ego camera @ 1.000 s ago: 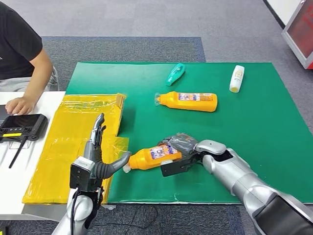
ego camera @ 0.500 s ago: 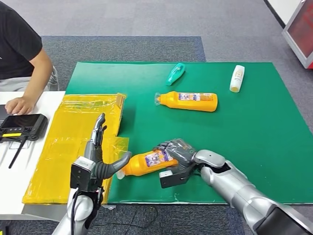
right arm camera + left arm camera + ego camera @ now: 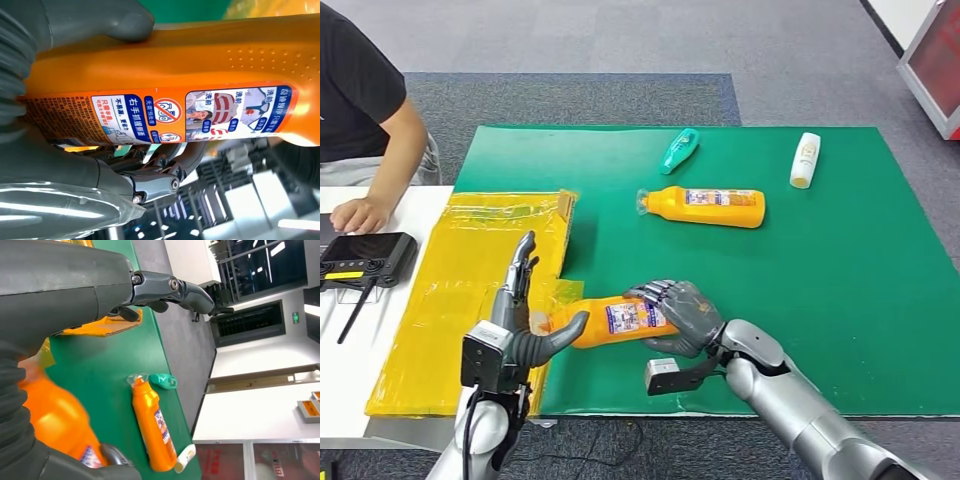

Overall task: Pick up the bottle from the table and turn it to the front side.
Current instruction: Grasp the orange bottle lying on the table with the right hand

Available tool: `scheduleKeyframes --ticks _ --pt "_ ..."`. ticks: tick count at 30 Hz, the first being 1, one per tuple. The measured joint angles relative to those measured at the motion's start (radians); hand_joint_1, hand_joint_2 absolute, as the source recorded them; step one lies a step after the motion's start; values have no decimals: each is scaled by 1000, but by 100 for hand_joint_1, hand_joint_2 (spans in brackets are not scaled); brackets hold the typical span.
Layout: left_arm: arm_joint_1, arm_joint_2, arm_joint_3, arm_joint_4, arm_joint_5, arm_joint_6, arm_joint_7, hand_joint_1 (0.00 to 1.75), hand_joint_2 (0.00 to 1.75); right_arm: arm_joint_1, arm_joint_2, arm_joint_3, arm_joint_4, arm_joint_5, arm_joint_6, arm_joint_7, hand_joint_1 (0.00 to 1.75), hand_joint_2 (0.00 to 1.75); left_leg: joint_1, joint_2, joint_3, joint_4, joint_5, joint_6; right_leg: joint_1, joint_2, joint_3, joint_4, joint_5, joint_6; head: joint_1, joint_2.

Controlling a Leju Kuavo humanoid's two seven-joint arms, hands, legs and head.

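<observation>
Fingers of the right hand [image 3: 681,315] wrap the base end of the orange bottle [image 3: 610,320], which is held on its side with its cap pointing left, above the near edge of the green mat [image 3: 848,300]. Just left of it, the left hand [image 3: 522,305] holds nothing, its fingers spread and its thumb reaching under the bottle's neck. Beyond that hand lies a yellow plastic sheet [image 3: 463,270]. Farther off on the mat lie a second orange bottle [image 3: 709,207], a teal bottle [image 3: 679,151] and a white bottle [image 3: 804,160]. At the far left, a person [image 3: 365,110] rests a hand beside a black controller [image 3: 365,258].
</observation>
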Motion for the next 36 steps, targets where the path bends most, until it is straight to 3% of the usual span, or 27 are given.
scheduleKeyframes --ticks 15,22,36 --pt "0 0 -3 -3 3 11 2 0 175 44 3 -69 -57 -39 -2 -15 175 175 0 0 -1 0 0 0 0 0 -1 0 0 0 0 0" --pt "0 7 -12 -12 4 33 -1 0 175 80 27 -119 -103 -139 34 -28 175 175 0 0 -2 0 0 0 0 0 -2 0 0 0 0 0" --pt "5 37 -28 -98 -2 97 -18 0 175 98 67 -195 -113 -169 14 -33 175 175 0 0 -2 0 0 0 0 0 -2 0 0 0 0 0"
